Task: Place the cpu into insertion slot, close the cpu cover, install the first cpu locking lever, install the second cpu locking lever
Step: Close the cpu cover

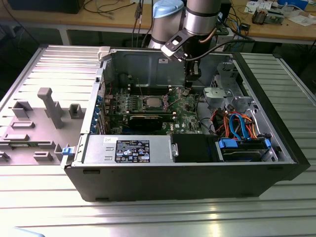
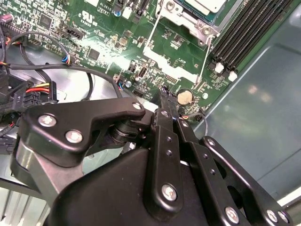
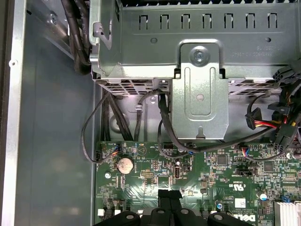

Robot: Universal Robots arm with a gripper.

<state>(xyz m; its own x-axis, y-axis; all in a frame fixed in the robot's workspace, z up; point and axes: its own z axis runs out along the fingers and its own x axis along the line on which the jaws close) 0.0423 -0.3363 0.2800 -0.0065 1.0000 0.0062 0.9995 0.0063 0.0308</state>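
Note:
The cpu (image 1: 152, 102) lies as a silver square in the insertion slot (image 1: 143, 103) on the green motherboard (image 1: 185, 106). In the second wrist view the cpu (image 2: 207, 4) and the slot's silver rim (image 2: 188, 20) show at the picture's edge, and two thin wire levers (image 2: 155, 30) reach out from the slot over the board. Whether the cpu cover lies down I cannot tell. My gripper (image 1: 189, 88) hangs inside the case, to the exterior view's right of the slot. Its black fingers (image 2: 164, 106) are shut together with nothing between them, above the board near a coin battery (image 3: 124, 165).
A metal drive cage (image 3: 200, 70) and black cables (image 3: 164, 127) sit just beyond the fingertips (image 3: 169, 194). Black memory slots (image 2: 244, 23) run beside the socket. The power supply (image 1: 131, 150) and blue-tabbed drive bay (image 1: 244, 148) fill the case front. A grey fixture plate with upright holders lies at the exterior view's left.

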